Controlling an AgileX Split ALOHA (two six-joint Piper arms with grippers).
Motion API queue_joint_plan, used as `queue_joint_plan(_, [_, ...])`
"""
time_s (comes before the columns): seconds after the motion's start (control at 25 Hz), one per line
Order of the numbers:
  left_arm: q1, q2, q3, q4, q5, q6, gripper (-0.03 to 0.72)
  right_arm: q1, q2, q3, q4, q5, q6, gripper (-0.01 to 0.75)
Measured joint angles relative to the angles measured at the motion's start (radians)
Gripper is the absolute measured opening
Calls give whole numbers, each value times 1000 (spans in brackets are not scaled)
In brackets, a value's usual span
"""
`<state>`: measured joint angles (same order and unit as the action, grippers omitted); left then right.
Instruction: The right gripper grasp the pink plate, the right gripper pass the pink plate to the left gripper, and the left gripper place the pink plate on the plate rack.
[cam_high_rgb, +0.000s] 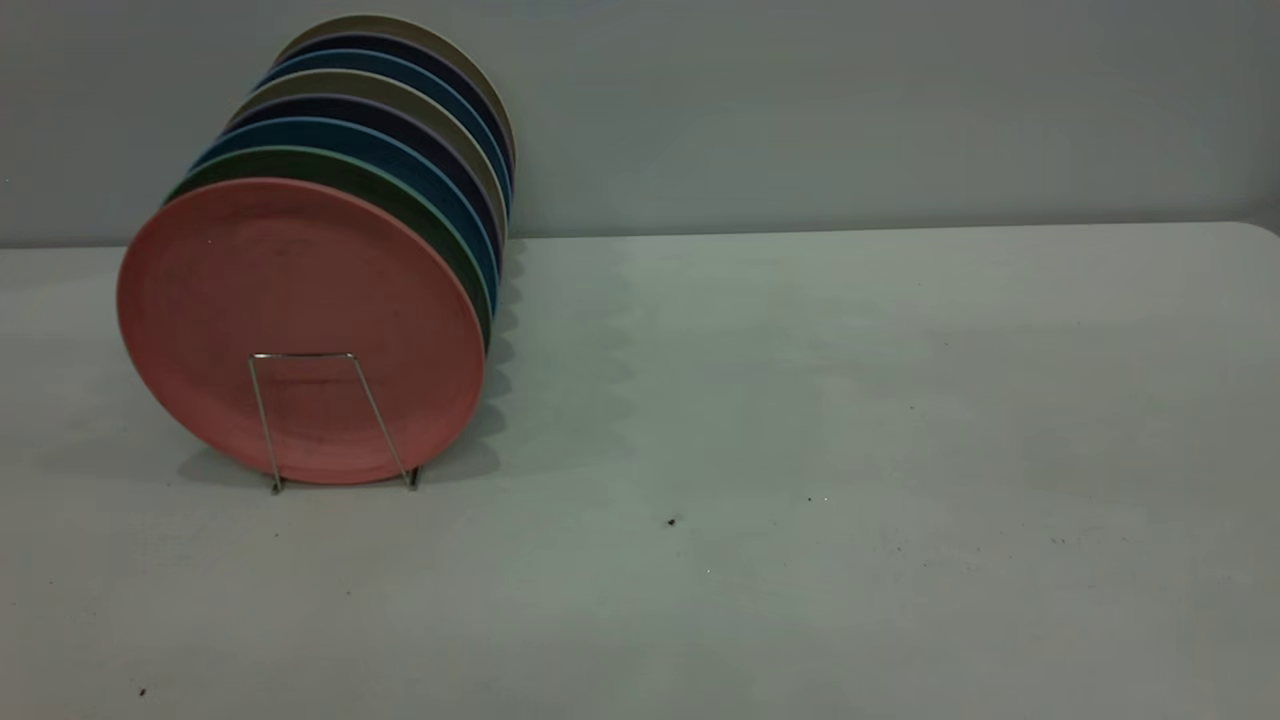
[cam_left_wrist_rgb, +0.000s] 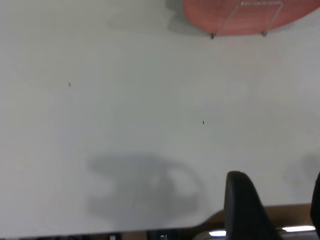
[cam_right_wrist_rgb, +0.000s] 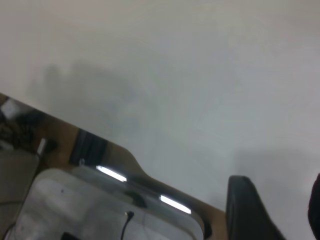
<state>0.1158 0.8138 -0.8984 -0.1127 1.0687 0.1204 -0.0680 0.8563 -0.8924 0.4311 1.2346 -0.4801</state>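
The pink plate (cam_high_rgb: 300, 300) stands upright on edge at the front of the plate rack (cam_high_rgb: 300, 355), behind the rack's foremost wire loop, at the table's left. In the left wrist view the pink plate (cam_left_wrist_rgb: 240, 20) and the wire loop (cam_left_wrist_rgb: 226, 20) lie far across the table from my left gripper (cam_left_wrist_rgb: 277, 180). That gripper is open and holds nothing, near the table's edge. My right gripper (cam_right_wrist_rgb: 279, 182) is also open and empty, above bare table by an edge. Neither gripper appears in the exterior view.
Behind the pink plate, several more plates stand in the rack: a green one (cam_high_rgb: 400, 200), then blue, dark and beige ones. The grey table (cam_high_rgb: 800, 400) stretches to the right of the rack. A grey base (cam_right_wrist_rgb: 75, 205) sits beyond the table edge.
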Motion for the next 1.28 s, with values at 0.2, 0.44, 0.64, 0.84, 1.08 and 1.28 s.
queue_joint_plan(0.2, [0,-132,99,0,31,-8,350,0,-162,55,4,6,24,324])
queue_joint_plan(0.44, [0,-331,222,3,64,-11,350,0,-382,129,-201,6,220,324])
queue_joint_plan(0.64, [0,-448,289,36,86,-11,350,0,-535,203,-372,6,297,324])
queue_joint_plan(0.84, [0,-479,333,50,90,19,350,27,-606,322,-370,-3,300,324])
queue_joint_plan(1.08, [-1,-480,403,44,60,28,350,70,-668,382,-377,-30,302,324])
queue_joint_plan(1.28, [-61,-515,411,26,54,22,350,119,-714,382,-377,-35,303,324])
